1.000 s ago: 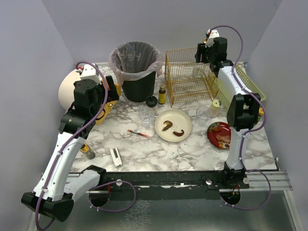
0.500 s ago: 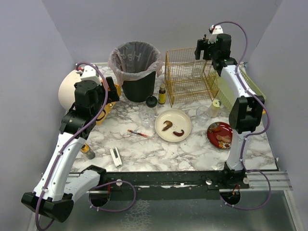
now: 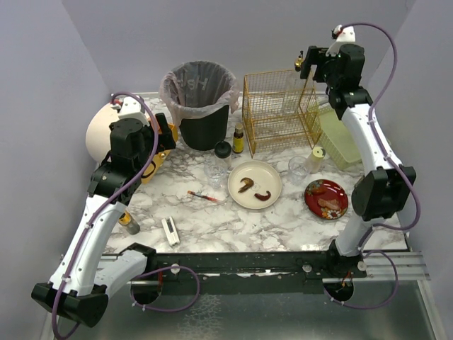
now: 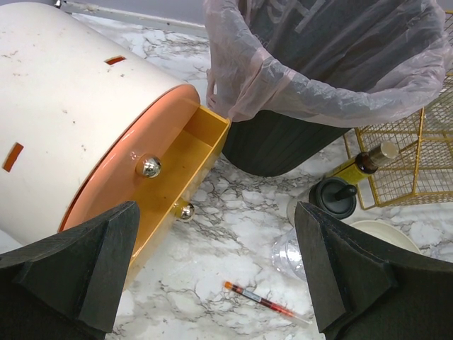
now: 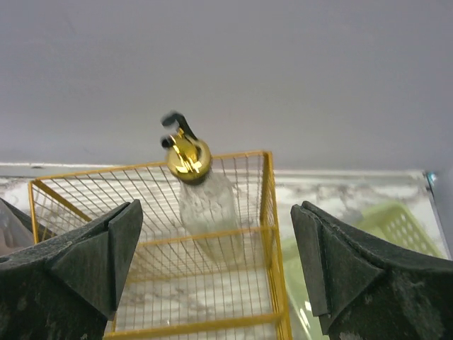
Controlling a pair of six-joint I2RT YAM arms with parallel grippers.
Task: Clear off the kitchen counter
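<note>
The kitchen counter (image 3: 283,219) is white marble with grey veins. My right gripper (image 3: 311,62) is open and empty, held high above the gold wire basket (image 3: 263,113). In the right wrist view the open fingers (image 5: 85,262) frame a clear pump bottle with a gold top (image 5: 190,157) standing inside the wire basket (image 5: 269,212). My left gripper (image 3: 164,134) is open and empty beside the black bagged bin (image 3: 200,99). In the left wrist view it (image 4: 216,212) hovers over a thin red-filled tube (image 4: 263,300) lying on the counter (image 4: 177,283).
A cream plate with two brown pieces (image 3: 255,184), a red plate (image 3: 326,199), two clear cups (image 3: 216,172), a black-capped jar (image 3: 223,150), a small brown bottle (image 3: 238,139) and a white stick (image 3: 170,231) lie about. A white drum with a yellow drawer (image 4: 177,163) is at left, a green basket (image 3: 343,134) at right.
My right gripper has risen up and to the right, from inside the top of the wire basket to well above it. The left arm has not moved.
</note>
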